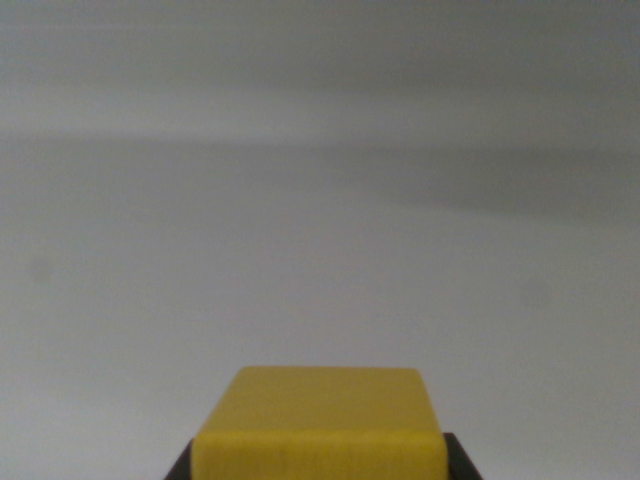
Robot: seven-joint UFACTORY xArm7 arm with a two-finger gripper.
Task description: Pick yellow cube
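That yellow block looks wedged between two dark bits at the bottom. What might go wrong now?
1. Only slivers of the dark fingers show beside the yellow cube, so the hold may be shallow and the cube could slip.
2. The cube fills the bottom of the wrist view, hiding whatever lies below it on the grey surface.

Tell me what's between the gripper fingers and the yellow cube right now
Nothing shows between them in the wrist view. The dark fingers sit right against both sides of the cube at the bottom edge, no visible gap.
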